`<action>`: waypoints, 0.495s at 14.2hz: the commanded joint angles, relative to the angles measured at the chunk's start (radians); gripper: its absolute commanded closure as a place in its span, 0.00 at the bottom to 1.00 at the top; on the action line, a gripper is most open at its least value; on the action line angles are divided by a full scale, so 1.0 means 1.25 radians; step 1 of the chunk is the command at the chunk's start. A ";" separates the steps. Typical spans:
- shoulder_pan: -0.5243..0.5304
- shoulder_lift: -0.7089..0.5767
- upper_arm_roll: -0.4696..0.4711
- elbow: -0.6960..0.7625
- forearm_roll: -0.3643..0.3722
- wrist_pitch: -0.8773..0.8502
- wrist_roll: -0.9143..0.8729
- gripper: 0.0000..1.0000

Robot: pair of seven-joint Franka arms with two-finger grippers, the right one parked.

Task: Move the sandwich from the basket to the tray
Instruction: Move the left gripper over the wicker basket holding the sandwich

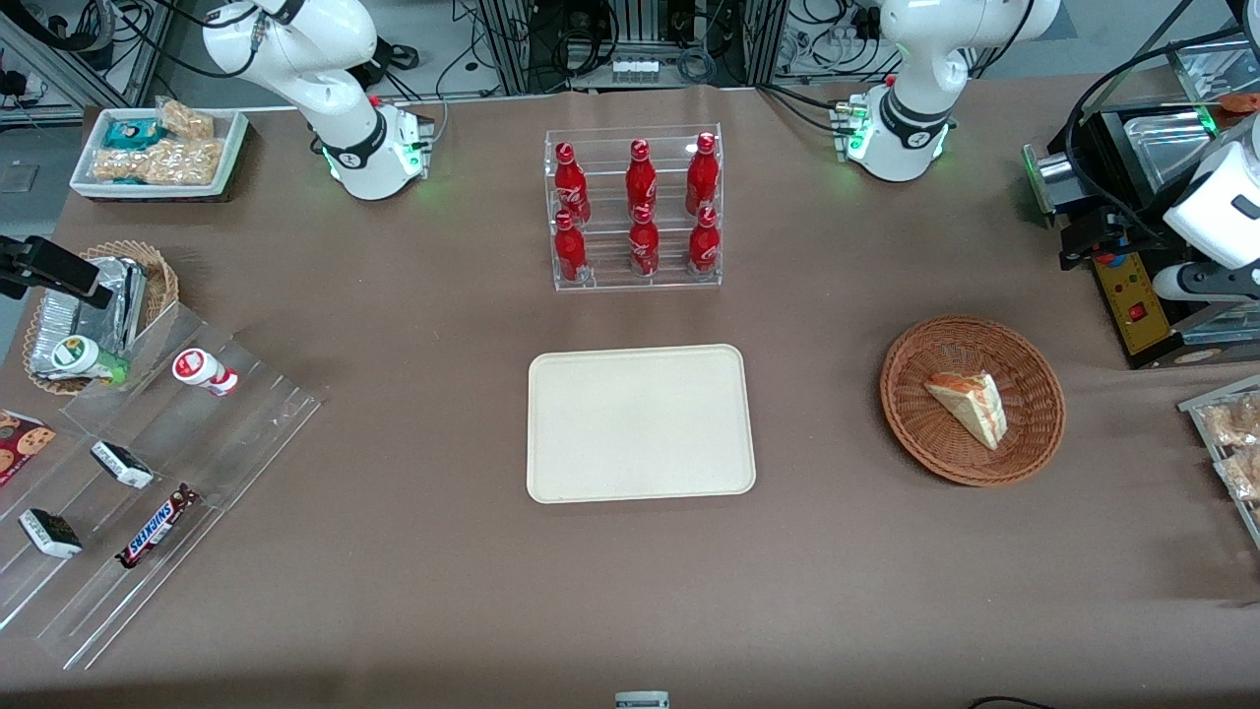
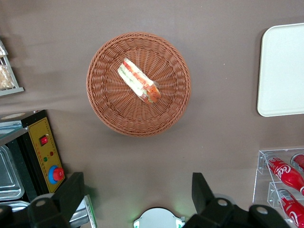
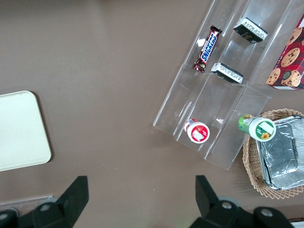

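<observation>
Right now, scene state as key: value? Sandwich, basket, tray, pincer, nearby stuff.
sandwich: lying in the basket, untouched
basket: on the table, toward the working arm's end, beside the tray
tray: bare, nothing on it
pincer: open, high above the table, holding nothing; the basket lies below it
bottle rack: clear, red bottles upright, farther from the front camera than the tray
task progress: not started

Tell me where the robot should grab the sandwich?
Probably across its two flat bread faces, near the thick middle, coming straight down. The sandwich lies alone in the basket, so nothing blocks it. The open hand hangs above the basket.
</observation>
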State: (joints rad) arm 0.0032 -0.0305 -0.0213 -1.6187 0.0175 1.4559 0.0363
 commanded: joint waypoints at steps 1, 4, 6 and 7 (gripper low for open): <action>-0.003 -0.006 -0.001 -0.002 0.007 -0.010 0.005 0.00; -0.003 -0.005 -0.001 -0.003 0.008 -0.020 0.005 0.00; -0.001 0.001 0.000 -0.005 0.009 -0.034 0.005 0.00; -0.001 0.006 0.000 -0.012 0.011 -0.043 0.003 0.00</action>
State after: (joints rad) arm 0.0031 -0.0284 -0.0224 -1.6230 0.0176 1.4267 0.0363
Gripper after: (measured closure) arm 0.000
